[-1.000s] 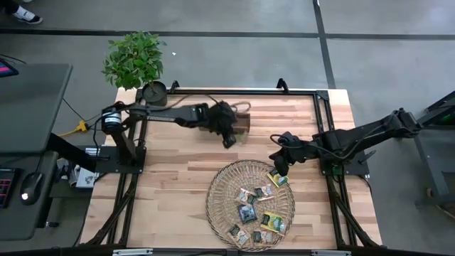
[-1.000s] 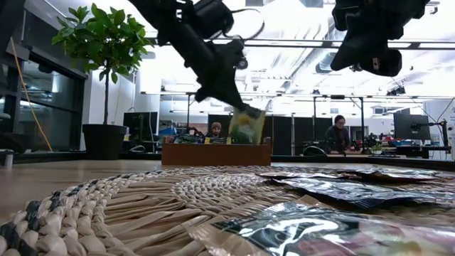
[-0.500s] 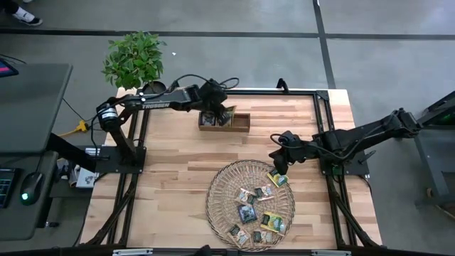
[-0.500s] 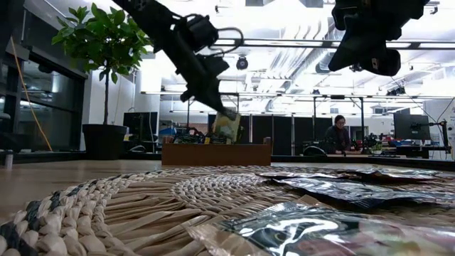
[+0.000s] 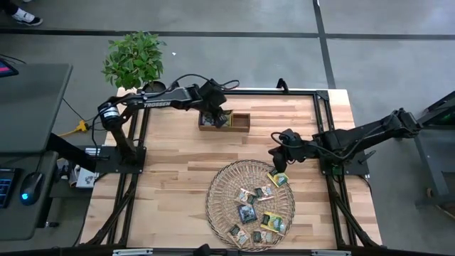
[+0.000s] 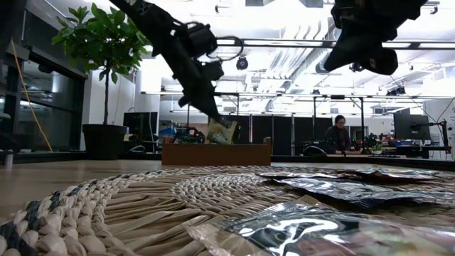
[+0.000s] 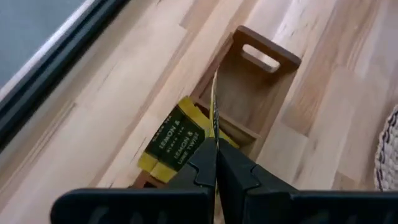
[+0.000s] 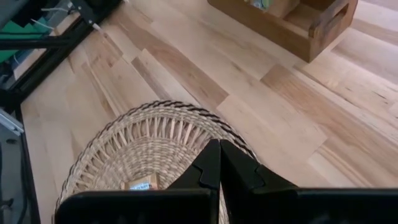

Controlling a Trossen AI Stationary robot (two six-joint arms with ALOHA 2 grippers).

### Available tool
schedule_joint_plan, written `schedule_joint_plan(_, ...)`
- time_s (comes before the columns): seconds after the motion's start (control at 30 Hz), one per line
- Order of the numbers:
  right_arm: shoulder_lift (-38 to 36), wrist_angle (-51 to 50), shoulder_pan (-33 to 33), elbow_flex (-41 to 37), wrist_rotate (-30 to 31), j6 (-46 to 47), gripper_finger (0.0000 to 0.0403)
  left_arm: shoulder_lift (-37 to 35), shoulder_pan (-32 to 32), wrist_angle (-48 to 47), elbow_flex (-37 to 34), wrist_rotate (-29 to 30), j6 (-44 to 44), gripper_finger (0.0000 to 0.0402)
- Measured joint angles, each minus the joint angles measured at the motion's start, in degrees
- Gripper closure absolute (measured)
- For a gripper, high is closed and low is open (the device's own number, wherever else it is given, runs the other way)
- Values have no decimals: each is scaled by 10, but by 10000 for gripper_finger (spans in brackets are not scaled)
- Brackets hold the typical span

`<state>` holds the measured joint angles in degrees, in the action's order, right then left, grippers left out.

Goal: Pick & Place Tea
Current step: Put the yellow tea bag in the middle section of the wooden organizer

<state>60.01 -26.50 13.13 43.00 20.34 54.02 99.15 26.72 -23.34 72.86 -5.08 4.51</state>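
A small wooden box [image 5: 226,121] with compartments stands at the far middle of the table. My left gripper [image 5: 216,117] is above its left part, shut on a green-yellow tea sachet [image 6: 222,131]. A yellow sachet [image 7: 177,140] lies in the box beneath it. The round woven tray [image 5: 220,186] lies near the front edge with several sachets [image 5: 250,212] on it. My right gripper [image 5: 276,165] hangs shut and empty above the tray's far right rim [image 8: 186,112]. My left gripper pinches the sachet's upper edge [image 7: 215,134] between its two fingers, which slant down from above. The sachet hangs upright below the fingers and shows edge-on in the left wrist view. Its lower edge [image 6: 225,141] is at the box's rim; I cannot tell whether it touches.
A potted plant [image 5: 135,60] stands at the table's far left corner. A black frame rail [image 5: 284,92] runs along the far and right edges. Bare wood lies between the box and the tray. People sit at desks in the room behind [image 6: 335,135].
My left gripper has carried the sachet from over the box's right end toward the table's left and far edge, and has come down over the box's left part. The sachet now hangs lower, at the box's rim.
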Motion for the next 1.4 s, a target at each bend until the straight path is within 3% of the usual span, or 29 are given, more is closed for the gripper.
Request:
schedule_joint_plan(0.53, 0, 10, 0, 0, 12, 27, 402, 5, -1, -2, 0, -2, -49, 396)
schedule_joint_plan(0.67, 0, 10, 0, 0, 10, 31, 402, 6, -1, -5, 0, -6, -58, 360)
schedule_joint_plan(0.97, 0, 9, 0, 0, 10, 37, 402, 5, -1, -5, 0, 29, -56, 238)
schedule_joint_plan(1.1, 0, -38, 0, 1, -11, 27, 402, 3, -1, -7, 0, -4, -21, 222)
schedule_joint_plan(1.27, 0, -128, 8, 1, -64, 22, 402, -1, -18, 16, -1, -100, 73, 220)
schedule_joint_plan(1.4, 0, -187, 32, 1, -74, 24, 403, 0, -78, 59, -1, -105, 107, 220)
